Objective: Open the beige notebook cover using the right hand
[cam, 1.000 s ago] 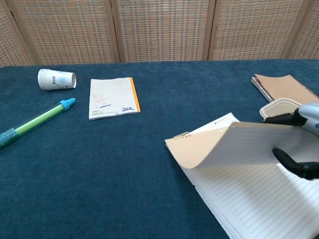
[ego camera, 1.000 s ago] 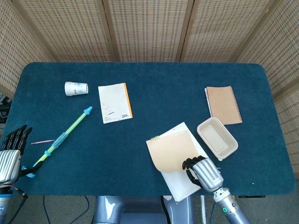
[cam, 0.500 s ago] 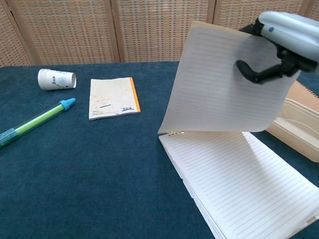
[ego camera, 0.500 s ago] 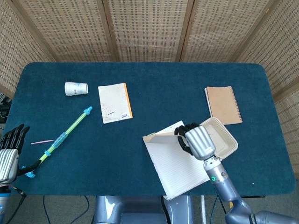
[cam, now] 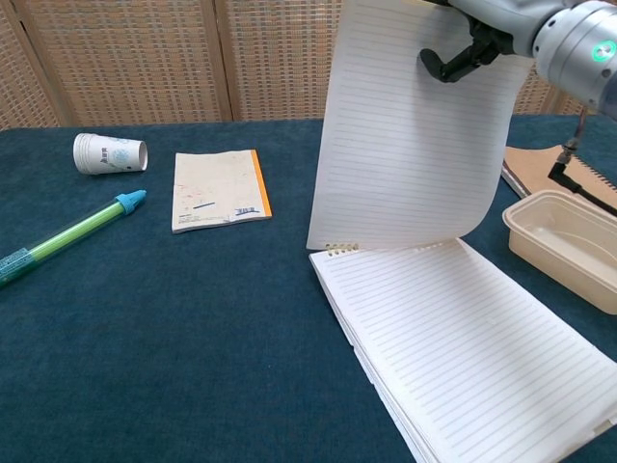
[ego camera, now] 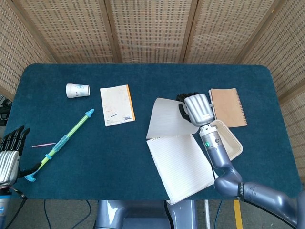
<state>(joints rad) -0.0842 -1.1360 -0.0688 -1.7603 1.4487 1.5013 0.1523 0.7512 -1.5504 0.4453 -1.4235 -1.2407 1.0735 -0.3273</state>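
Observation:
The notebook lies near the table's front, its lined pages exposed. Its beige cover stands raised from the spiral edge and leans toward the far side, its lined inner face toward the chest view. My right hand grips the cover's top right corner, fingers curled over the edge. My left hand hangs at the table's front left corner, fingers apart and holding nothing; the chest view does not show it.
A paper cup lies on its side at the back left, beside a white booklet with an orange spine. A green toy tube lies left. A brown notebook and a beige container sit right.
My right hand has swung the cover up from a low curl over the pages to past upright, moving away from the front edge. The pages are now uncovered.

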